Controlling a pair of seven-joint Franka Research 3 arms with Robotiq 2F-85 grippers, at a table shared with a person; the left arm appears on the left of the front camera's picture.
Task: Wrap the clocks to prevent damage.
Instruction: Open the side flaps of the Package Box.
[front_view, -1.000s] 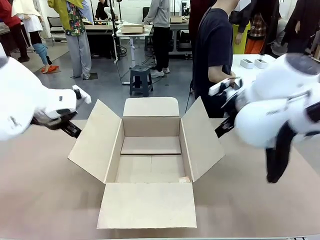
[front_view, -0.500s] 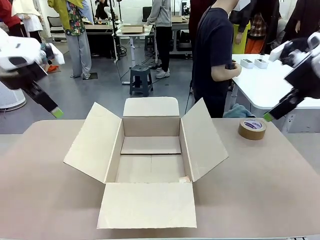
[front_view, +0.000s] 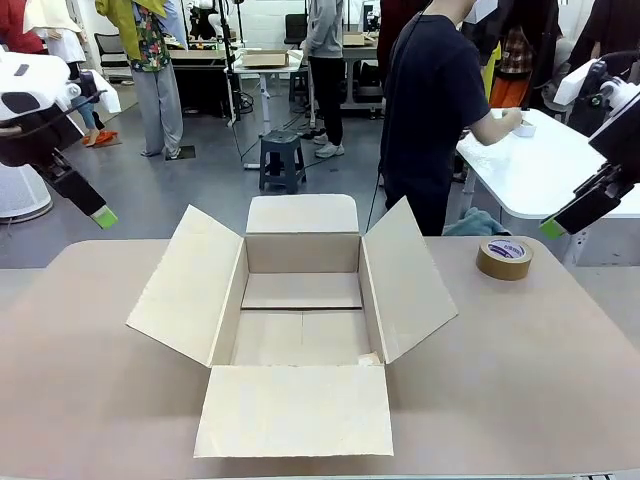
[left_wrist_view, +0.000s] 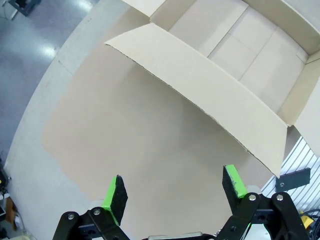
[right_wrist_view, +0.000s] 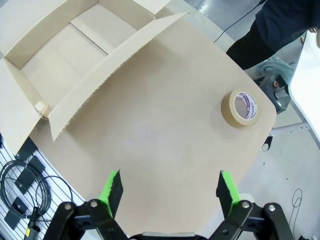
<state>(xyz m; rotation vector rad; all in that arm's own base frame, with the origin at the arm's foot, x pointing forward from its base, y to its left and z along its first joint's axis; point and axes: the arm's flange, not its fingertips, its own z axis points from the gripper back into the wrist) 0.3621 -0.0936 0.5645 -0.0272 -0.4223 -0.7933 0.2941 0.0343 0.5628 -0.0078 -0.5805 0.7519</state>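
the left gripper (left_wrist_view: 175, 187) and right gripper (right_wrist_view: 169, 186) have been raised clear of the box (front_view: 300, 252), both spread wide and empty, so wrapping is judged not yet begun.

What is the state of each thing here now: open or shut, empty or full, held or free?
cardboard box: open, four flaps spread outward, empty.
tape roll: lying flat on the table, to the right of the box, apart from it, free.
left gripper: open, holding nothing, above the table.
right gripper: open, holding nothing, above the table.
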